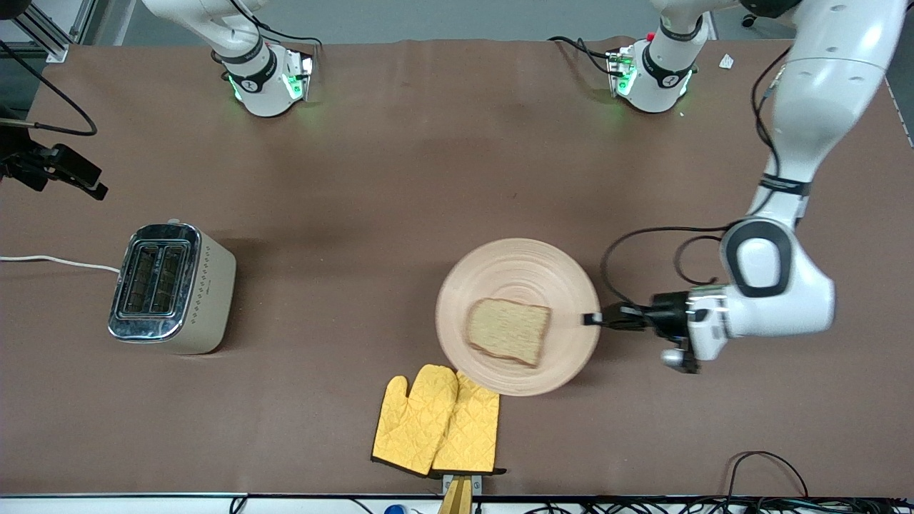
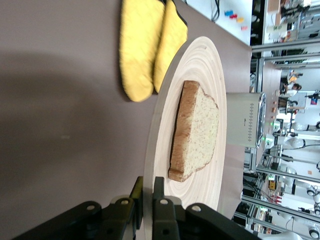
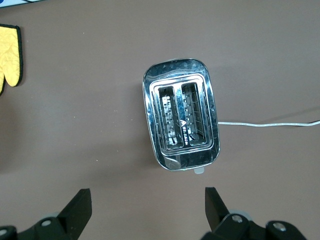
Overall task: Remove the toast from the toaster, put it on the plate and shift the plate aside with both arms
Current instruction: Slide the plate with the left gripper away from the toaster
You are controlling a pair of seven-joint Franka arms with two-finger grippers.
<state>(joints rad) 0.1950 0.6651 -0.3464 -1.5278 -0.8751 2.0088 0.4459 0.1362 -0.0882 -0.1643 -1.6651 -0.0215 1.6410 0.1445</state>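
Observation:
The toast (image 1: 508, 330) lies flat on the round beige wooden plate (image 1: 521, 264), a little nearer the front camera than the plate's middle. My left gripper (image 1: 593, 319) is shut on the plate's rim at the edge toward the left arm's end of the table. In the left wrist view the two black fingers (image 2: 161, 192) pinch the rim, one above and one below it, with the gripper's middle on the rim (image 2: 148, 187); the toast (image 2: 197, 132) and plate (image 2: 200, 65) stretch away from them. My right gripper (image 3: 147, 197) is open and empty, high over the table beside the toaster.
A steel and cream toaster (image 1: 168, 285) with empty slots (image 3: 181, 120) stands toward the right arm's end, its white cord (image 1: 57, 261) running off the table. Yellow oven mitts (image 1: 437, 421) lie nearer the front camera, their tips under the plate's rim.

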